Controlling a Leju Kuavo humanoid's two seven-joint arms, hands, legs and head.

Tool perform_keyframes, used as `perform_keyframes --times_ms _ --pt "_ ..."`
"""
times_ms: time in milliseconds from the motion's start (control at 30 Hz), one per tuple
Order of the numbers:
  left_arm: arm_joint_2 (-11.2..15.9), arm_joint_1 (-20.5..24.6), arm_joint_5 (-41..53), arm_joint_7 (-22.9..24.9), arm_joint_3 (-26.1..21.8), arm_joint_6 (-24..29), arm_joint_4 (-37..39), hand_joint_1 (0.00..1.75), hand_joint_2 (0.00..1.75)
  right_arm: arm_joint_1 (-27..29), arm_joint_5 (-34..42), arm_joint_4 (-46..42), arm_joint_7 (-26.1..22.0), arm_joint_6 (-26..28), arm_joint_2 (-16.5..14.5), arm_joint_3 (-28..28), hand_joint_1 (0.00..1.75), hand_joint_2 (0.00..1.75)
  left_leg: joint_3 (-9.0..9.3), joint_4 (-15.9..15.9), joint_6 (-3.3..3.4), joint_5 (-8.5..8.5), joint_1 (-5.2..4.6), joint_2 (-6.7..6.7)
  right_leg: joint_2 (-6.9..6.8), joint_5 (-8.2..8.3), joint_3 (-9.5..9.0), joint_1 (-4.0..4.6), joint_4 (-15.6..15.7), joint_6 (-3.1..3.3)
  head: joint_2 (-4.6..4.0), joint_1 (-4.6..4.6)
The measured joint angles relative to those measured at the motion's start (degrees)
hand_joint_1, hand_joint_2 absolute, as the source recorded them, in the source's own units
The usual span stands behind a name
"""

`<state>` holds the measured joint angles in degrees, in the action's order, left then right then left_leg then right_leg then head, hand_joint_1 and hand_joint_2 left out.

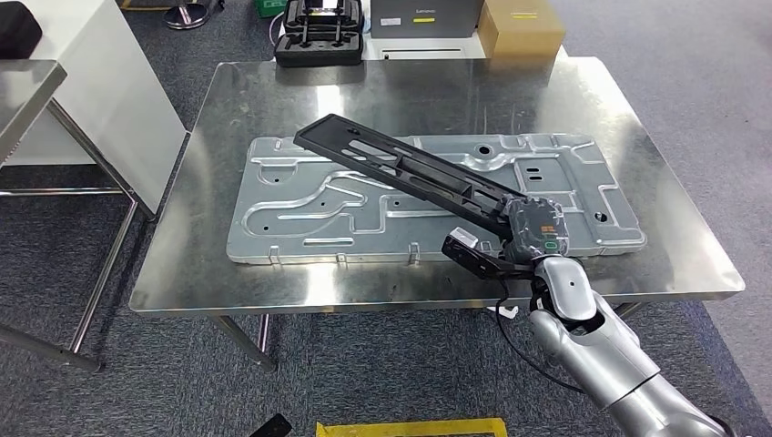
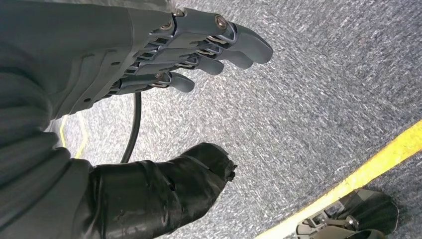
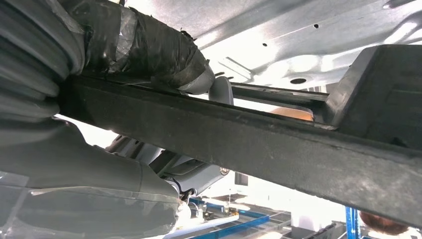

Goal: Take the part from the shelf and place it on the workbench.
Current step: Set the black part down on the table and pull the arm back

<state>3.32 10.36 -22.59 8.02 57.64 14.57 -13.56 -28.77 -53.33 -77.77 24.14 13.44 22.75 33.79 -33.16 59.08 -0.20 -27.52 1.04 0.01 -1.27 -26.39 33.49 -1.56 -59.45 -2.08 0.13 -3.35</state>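
silver right arm [image 1: 601, 350] rises from the lower right of the head view, and its right hand [image 1: 533, 228] grasps the near end of a long black plastic part [image 1: 410, 168]. that part runs diagonally from the hand up toward the centre of the frame, its far end lifted above a large stamped grey metal panel [image 1: 300, 205] that lies flat on the steel workbench [image 1: 209, 264]. in the right wrist view the black part [image 3: 278, 149] crosses the frame as a thick dark bar, with the taped thumb [image 3: 149, 50] pressed on it and the grey panel [image 3: 278, 45] just beyond. left hand [image 2: 199, 50] hangs over grey carpet [image 2: 323, 89] beside a yellow floor line [image 2: 348, 184], fingers straight and spread from the thumb, grasping nothing. at the top of the head view, past the workbench, sit a black tool case [image 1: 319, 32] and a cardboard box [image 1: 521, 25].
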Motion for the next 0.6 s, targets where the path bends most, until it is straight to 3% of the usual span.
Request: perform_keyframes --times_ms 600 --pt "0.0 0.33 0.4 0.48 0.0 -1.18 0.02 0.0 1.75 0.01 1.6 -0.25 -0.12 0.94 0.02 0.0 1.75 1.75 0.02 0.0 0.0 0.0 0.0 0.0 0.05 0.01 0.01 0.0 -0.01 0.01 0.0 0.01"
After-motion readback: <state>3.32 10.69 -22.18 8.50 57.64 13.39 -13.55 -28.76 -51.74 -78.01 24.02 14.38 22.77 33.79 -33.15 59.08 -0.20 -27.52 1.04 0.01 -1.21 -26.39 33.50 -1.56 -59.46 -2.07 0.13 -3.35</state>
